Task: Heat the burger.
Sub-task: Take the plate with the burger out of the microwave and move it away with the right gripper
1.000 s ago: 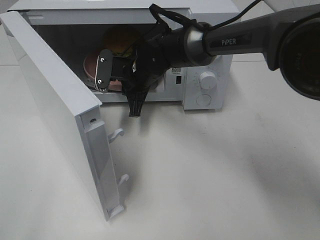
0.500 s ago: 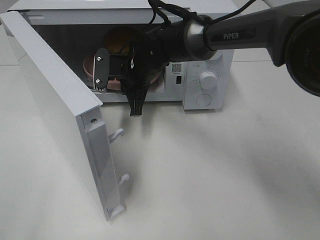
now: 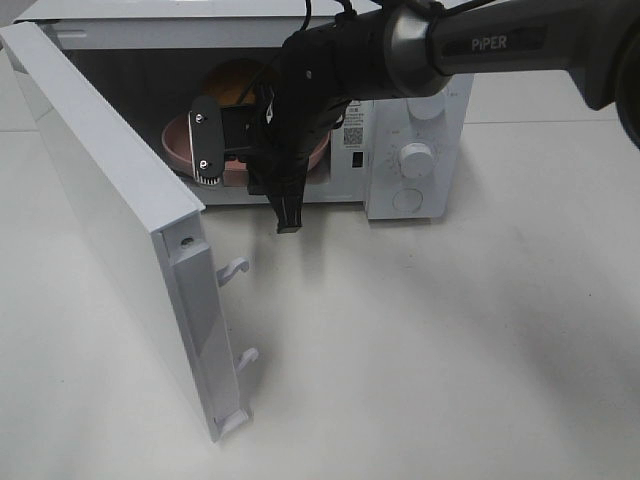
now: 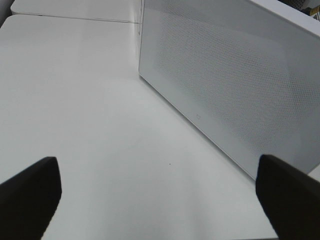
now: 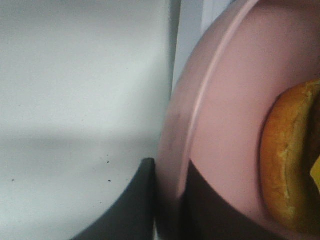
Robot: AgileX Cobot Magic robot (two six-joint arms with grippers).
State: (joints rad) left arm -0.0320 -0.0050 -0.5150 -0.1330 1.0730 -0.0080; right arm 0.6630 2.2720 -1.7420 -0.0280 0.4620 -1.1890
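Note:
The burger (image 3: pixel 236 80) sits on a pink plate (image 3: pixel 180 146) inside the open microwave (image 3: pixel 415 160); its golden bun (image 5: pixel 286 165) also shows in the right wrist view. My right gripper (image 3: pixel 224 160) reaches into the oven's mouth from the right. There its fingers (image 5: pixel 142 200) stand on either side of the pink plate's rim (image 5: pixel 200 100), shut on it. My left gripper (image 4: pixel 160 200) is open, empty and well above the table, facing the outside of the microwave door (image 4: pixel 235 90). It does not show in the exterior high view.
The microwave door (image 3: pixel 110 210) stands swung wide open to the left, with its latch hooks (image 3: pixel 235 268) pointing out over the white table (image 3: pixel 450 350). The control knobs (image 3: pixel 416 158) are on the oven's right side.
The right forearm has risen and swung a little to the right, while the gripper stays at the plate. Its jaws have narrowed onto the rim. The left gripper is unchanged.

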